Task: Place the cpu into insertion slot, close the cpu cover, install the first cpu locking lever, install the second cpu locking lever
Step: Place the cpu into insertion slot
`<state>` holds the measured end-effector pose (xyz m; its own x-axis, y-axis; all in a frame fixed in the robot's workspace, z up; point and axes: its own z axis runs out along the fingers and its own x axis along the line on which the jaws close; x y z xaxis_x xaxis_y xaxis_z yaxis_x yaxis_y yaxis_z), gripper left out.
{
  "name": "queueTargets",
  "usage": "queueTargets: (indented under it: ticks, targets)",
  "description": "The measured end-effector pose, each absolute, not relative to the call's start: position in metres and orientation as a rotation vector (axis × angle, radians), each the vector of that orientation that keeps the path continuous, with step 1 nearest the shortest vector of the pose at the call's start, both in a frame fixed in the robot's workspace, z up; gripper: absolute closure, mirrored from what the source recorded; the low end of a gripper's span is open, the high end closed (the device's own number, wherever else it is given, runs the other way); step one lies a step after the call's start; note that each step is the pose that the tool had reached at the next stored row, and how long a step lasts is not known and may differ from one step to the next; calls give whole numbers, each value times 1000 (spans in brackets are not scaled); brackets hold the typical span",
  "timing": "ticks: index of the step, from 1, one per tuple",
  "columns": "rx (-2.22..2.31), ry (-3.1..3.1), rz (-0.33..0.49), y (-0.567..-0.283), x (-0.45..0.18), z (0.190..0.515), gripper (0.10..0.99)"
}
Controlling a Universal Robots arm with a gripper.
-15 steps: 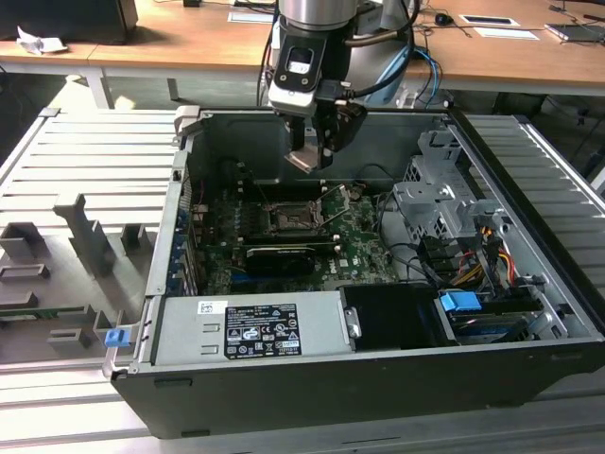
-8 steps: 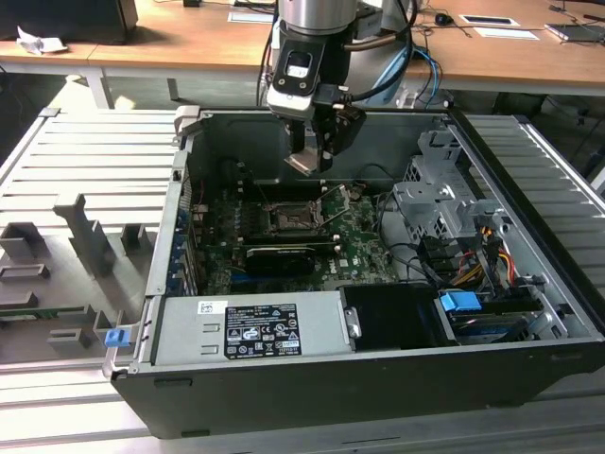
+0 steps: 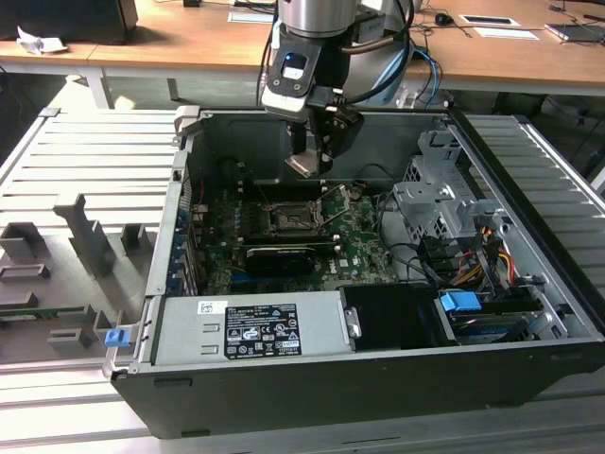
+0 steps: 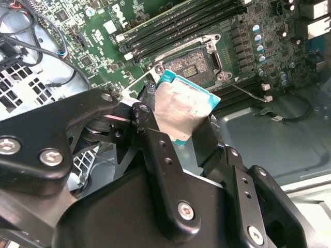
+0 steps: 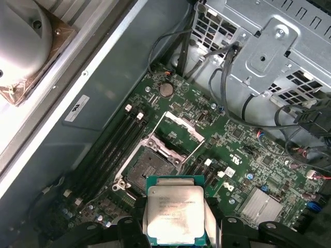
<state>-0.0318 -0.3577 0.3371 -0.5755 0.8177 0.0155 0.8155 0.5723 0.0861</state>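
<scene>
The cpu [image 4: 186,103] sits clamped in the end effector [image 4: 177,121].

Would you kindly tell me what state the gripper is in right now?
Gripper: shut on the cpu, held in the air above the insertion slot.
</scene>
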Motion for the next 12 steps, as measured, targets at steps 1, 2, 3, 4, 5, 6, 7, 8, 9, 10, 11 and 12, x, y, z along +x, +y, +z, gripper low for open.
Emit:
queueTargets:
  ticks: [1,2,3,4,5,6,7,8,9,10,11,12]
  targets:
    - [1436,2762,130,-358,-32,337,561]
    - [1437,2761,130,-358,-32,337,561]
    - [1438,2761,130,-358,-32,337,561]
    - [1440,2760,130,-358,-32,336,561]
    - [1441,2759,130,-358,-32,336,561]
    - [1442,2758,130,-358,-32,336,561]
    - [1444,2757,130,-358,-32,336,561]
    - [1446,2756,130,-358,-32,336,561]
    - [1447,2756,130,-358,-32,336,561]
    - [1448,2755,130,-358,-32,335,561]
    - [1449,2755,130,-358,-32,335,561]
    - [1450,2754,130,-358,-32,335,561]
